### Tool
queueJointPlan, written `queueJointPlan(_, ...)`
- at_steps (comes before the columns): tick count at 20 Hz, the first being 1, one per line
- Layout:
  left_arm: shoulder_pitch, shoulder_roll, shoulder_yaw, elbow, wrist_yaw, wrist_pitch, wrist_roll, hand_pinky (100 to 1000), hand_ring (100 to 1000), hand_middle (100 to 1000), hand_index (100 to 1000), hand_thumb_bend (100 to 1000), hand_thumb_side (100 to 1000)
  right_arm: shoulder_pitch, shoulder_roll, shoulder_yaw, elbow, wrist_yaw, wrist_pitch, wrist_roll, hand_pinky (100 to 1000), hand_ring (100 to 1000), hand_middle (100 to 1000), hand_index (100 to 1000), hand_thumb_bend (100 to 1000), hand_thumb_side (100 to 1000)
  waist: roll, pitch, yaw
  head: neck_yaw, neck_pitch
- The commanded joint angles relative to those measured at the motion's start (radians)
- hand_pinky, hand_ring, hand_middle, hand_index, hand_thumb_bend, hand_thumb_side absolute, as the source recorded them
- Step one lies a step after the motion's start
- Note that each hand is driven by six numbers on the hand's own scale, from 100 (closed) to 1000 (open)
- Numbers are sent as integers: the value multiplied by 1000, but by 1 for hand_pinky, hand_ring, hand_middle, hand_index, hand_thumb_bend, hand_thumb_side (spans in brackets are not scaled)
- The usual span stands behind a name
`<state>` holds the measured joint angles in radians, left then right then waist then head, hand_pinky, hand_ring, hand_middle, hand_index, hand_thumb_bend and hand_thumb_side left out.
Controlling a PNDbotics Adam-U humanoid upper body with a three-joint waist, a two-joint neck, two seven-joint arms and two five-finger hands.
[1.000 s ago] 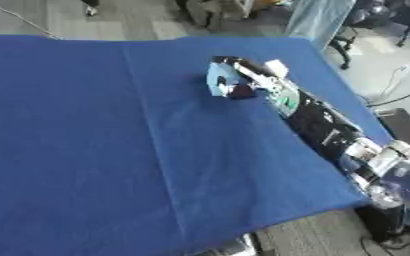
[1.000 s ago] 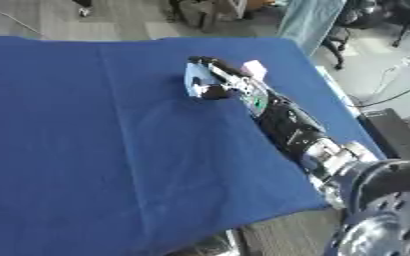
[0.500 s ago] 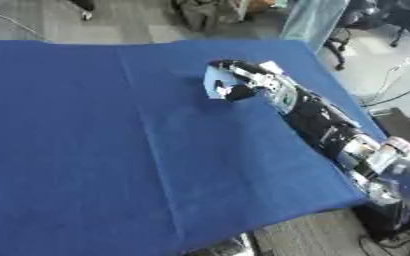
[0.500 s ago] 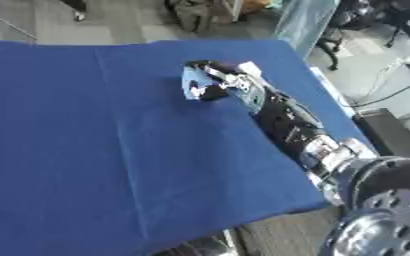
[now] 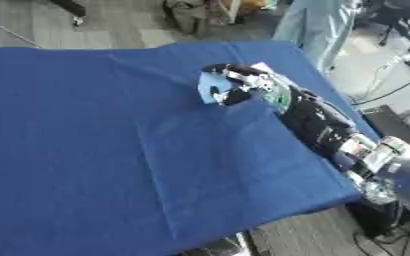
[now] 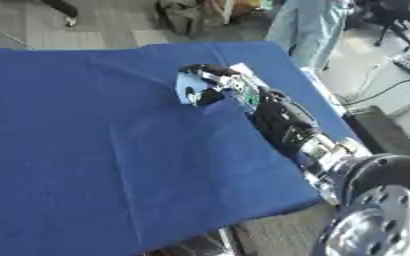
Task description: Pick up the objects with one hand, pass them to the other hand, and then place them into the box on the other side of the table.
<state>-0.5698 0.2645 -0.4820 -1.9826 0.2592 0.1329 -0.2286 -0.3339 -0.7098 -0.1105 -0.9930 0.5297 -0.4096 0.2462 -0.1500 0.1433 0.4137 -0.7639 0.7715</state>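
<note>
Fingers (image 5: 219, 70) on the right hand (image 5: 243, 85) are curled around a small pale-blue object (image 5: 211, 90), which sits in the hand over the far right part of the table (image 5: 86, 150). I can't make out what the object is, just a light blue flattish shape with a dark spot showing near the palm. Can't tell either whether it's clear of the blue cloth or just resting on it.

So I'd say we're in the pick-up step: one hand has the thing, and the pass hasn't happened. The left hand doesn't show in either view, and neither does the box, so both must be somewhere outside what the head camera sees.

Next move, my guess: lift the object clear, bring it toward the middle of the table and turn the wrist so a free edge of the blue piece sticks out for the other hand to take. Right now the fingers cover only its edges, which could make the handoff easier.

Pose-wise, the right arm (image 5: 322, 127) comes in from the lower right and stretches long and nearly straight, diagonally up toward the far edge, forearm low over the cloth, with the hand at the end curling in toward the left.
</note>
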Motion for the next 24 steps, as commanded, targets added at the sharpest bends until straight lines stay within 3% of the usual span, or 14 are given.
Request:
queueJointPlan(1,-8,2,2,-17,3,1,-3,679,567,534,814,276,965,23,-10,12,14,25,2,13,895,956,880,1000,100,314,10,-8,-4,-9,-1)
queueJointPlan(2,-8,2,2,-17,3,1,-4,680,567,534,815,276,965,23,-10,12,13,26,2,12,892,949,856,1000,100,313,10,-8,-5,-10,-1)
queueJointPlan(6,-7,4,3,-17,3,2,-6,678,567,534,815,275,966,24,-11,2,2,30,5,-28,846,853,596,1000,100,278,10,-7,-8,-14,-1)
queueJointPlan(10,-4,4,4,-17,3,3,-4,677,574,534,816,277,967,28,-11,-11,-26,20,-3,-122,799,767,457,988,100,215,12,-8,-15,-16,-1)
queueJointPlan(16,8,-1,6,-17,9,9,5,677,579,534,816,282,964,43,-25,-23,-101,-28,-35,-229,782,734,412,979,100,199,18,-15,-32,-14,-1)
queueJointPlan(21,23,-7,7,-17,16,16,12,676,580,539,816,300,954,54,-33,-30,-164,-91,-54,-252,776,727,404,980,100,253,24,-25,-45,-10,-1)
queueJointPlan(24,28,-10,6,-17,19,19,14,675,580,539,816,290,964,57,-35,-30,-172,-115,-52,-248,777,731,412,984,100,220,25,-29,-47,-11,-1)
